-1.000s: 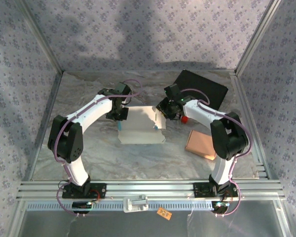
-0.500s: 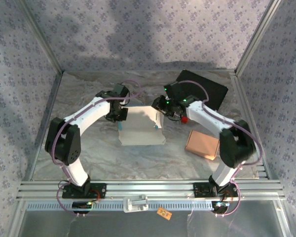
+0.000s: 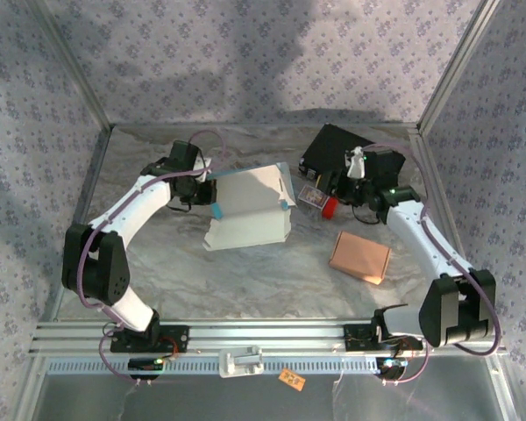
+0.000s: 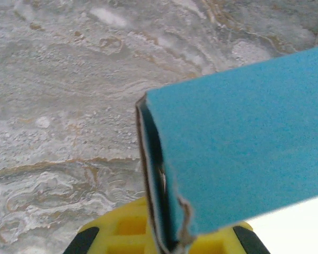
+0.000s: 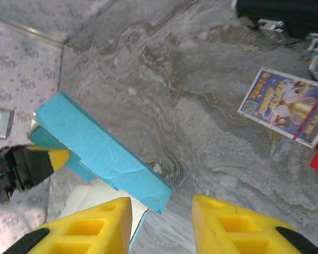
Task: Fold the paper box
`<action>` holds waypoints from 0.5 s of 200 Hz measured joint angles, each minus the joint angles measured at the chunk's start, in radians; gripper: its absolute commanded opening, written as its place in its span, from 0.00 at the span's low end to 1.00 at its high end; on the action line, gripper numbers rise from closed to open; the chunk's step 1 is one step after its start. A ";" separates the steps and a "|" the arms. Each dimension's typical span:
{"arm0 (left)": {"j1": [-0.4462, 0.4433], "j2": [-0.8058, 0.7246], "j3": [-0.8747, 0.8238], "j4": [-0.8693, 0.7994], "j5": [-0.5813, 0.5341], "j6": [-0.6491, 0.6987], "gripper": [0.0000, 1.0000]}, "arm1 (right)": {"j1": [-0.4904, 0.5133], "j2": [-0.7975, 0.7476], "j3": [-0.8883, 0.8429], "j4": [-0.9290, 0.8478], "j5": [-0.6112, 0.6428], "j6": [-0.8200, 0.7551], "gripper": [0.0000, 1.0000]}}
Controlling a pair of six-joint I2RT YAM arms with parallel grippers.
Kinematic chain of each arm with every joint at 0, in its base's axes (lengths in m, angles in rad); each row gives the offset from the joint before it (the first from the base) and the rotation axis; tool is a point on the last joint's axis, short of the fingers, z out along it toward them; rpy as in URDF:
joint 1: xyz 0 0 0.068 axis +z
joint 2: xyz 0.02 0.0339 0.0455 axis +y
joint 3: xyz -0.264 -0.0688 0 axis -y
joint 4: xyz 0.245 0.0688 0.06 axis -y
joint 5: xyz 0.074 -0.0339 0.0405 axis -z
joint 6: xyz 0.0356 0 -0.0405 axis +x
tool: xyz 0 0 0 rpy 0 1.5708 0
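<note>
Jaws (left) pinch the part-folded teal box (image 4: pixel 244 132).

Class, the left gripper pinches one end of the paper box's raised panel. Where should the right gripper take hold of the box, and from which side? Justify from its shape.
Probably the free end of the paper box's raised blue panel, opposite the left gripper. The open right gripper could come from the right, jaws straddling the thin sheet, since that end faces it, lifted off the table.

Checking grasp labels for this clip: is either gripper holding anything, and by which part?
The left gripper is shut on the box, pinching the edge of its blue panel on the left side. The right gripper is open, holding nothing.
</note>
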 measured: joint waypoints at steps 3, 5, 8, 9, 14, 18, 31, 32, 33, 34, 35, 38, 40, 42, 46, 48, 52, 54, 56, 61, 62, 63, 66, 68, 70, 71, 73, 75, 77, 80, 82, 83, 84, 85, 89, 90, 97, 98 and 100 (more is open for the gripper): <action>0.000 0.000 0.000 0.002 0.004 0.003 0.00 | 0.000 0.005 0.000 0.000 -0.008 -0.008 0.38; 0.000 0.000 0.000 0.002 0.006 0.003 0.00 | 0.000 0.010 0.001 0.001 -0.014 -0.015 0.38; 0.000 0.000 0.000 0.003 0.011 0.003 0.00 | 0.000 0.016 0.003 0.000 -0.023 -0.023 0.38; 0.000 0.000 0.000 0.003 0.011 0.004 0.00 | 0.000 0.019 0.003 0.000 -0.026 -0.027 0.38; 0.000 0.000 0.000 0.004 0.017 0.006 0.00 | 0.002 0.031 0.006 0.000 -0.039 -0.042 0.38; 0.000 0.000 0.000 0.005 0.020 0.006 0.00 | 0.003 0.043 0.009 0.000 -0.048 -0.056 0.38; 0.000 0.000 0.000 0.005 0.030 0.006 0.00 | 0.010 0.078 0.021 -0.006 -0.075 -0.096 0.39; 0.000 0.000 0.000 0.005 0.031 0.006 0.00 | 0.010 0.083 0.023 -0.006 -0.077 -0.102 0.39; 0.000 0.000 0.000 0.005 0.032 0.006 0.00 | 0.011 0.085 0.024 -0.007 -0.079 -0.106 0.39; 0.000 0.000 0.000 0.005 0.033 0.007 0.00 | 0.011 0.088 0.025 -0.008 -0.081 -0.108 0.39; 0.000 0.000 0.000 0.005 0.034 0.007 0.00 | 0.012 0.090 0.026 -0.008 -0.083 -0.111 0.40; 0.000 0.000 0.000 0.005 0.036 0.006 0.00 | 0.014 0.100 0.032 -0.010 -0.087 -0.122 0.40; 0.000 0.000 0.000 0.005 0.037 0.007 0.00 | 0.015 0.106 0.035 -0.011 -0.092 -0.130 0.40; 0.000 0.000 0.000 0.005 0.039 0.007 0.00 | 0.016 0.109 0.037 -0.013 -0.094 -0.134 0.40; 0.000 0.000 0.000 0.005 0.042 0.007 0.00 | 0.018 0.120 0.043 -0.015 -0.101 -0.149 0.40; 0.000 0.000 0.000 0.005 0.044 0.007 0.00 | 0.019 0.125 0.047 -0.016 -0.106 -0.156 0.40; 0.000 0.000 0.000 0.006 0.046 0.007 0.00 | 0.020 0.132 0.052 -0.018 -0.112 -0.166 0.40; 0.000 0.000 0.000 0.006 0.048 0.007 0.00 | 0.021 0.137 0.055 -0.020 -0.118 -0.173 0.40; 0.000 0.000 0.000 0.006 0.049 0.007 0.00 | 0.021 0.140 0.059 -0.020 -0.123 -0.179 0.40; 0.000 0.000 0.000 0.006 0.052 0.008 0.00 | 0.023 0.150 0.068 -0.023 -0.136 -0.194 0.40; 0.000 0.000 0.000 0.006 0.052 0.008 0.00 | 0.023 0.152 0.071 -0.024 -0.139 -0.197 0.40; 0.000 0.000 0.000 0.006 0.053 0.008 0.00 | 0.023 0.153 0.072 -0.025 -0.140 -0.199 0.41; 0.000 0.000 0.000 0.006 0.054 0.009 0.00 | 0.024 0.158 0.079 -0.026 -0.148 -0.208 0.41; 0.000 0.000 0.000 0.006 0.056 0.010 0.00 | 0.024 0.162 0.083 -0.027 -0.153 -0.214 0.41; 0.000 0.000 0.000 0.007 0.057 0.009 0.00 | 0.024 0.165 0.089 -0.027 -0.158 -0.219 0.41; 0.000 0.000 0.000 0.007 0.058 0.010 0.00 | 0.024 0.167 0.090 -0.028 -0.160 -0.221 0.41; 0.000 0.000 0.000 0.007 0.060 0.010 0.00 | 0.024 0.171 0.097 -0.031 -0.166 -0.228 0.41; 0.000 0.000 0.000 0.008 0.062 0.010 0.00 | 0.024 0.175 0.103 -0.033 -0.171 -0.233 0.41; 0.000 0.000 0.000 0.008 0.063 0.010 0.00 | 0.024 0.179 0.109 -0.034 -0.175 -0.239 0.41; 0.000 0.000 0.000 0.009 0.066 0.010 0.00 | 0.024 0.185 0.119 -0.035 -0.182 -0.247 0.41; 0.000 0.000 0.000 0.009 0.068 0.010 0.00 | 0.024 0.188 0.126 -0.038 -0.187 -0.252 0.41; 0.000 0.000 0.000 0.010 0.068 0.010 0.00 | 0.024 0.190 0.129 -0.039 -0.188 -0.254 0.41; 0.000 0.000 0.000 0.010 0.070 0.010 0.00 | 0.024 0.193 0.134 -0.039 -0.191 -0.257 0.41; 0.000 0.000 0.000 0.010 0.070 0.010 0.00 | 0.024 0.194 0.137 -0.040 -0.192 -0.260 0.41; 0.000 0.000 0.000 0.011 0.074 0.010 0.00 | 0.024 0.201 0.150 -0.042 -0.203 -0.270 0.41; 0.000 0.000 0.000 0.011 0.074 0.010 0.00 | 0.024 0.202 0.153 -0.041 -0.204 -0.272 0.41; 0.000 0.000 0.000 0.013 0.078 0.011 0.00 | 0.024 0.211 0.171 -0.042 -0.218 -0.288 0.41; 0.000 0.000 0.000 0.013 0.079 0.011 0.00 | 0.025 0.213 0.175 -0.042 -0.221 -0.291 0.41; 0.000 0.000 0.000 0.013 0.080 0.013 0.00 | 0.026 0.216 0.180 -0.043 -0.227 -0.296 0.42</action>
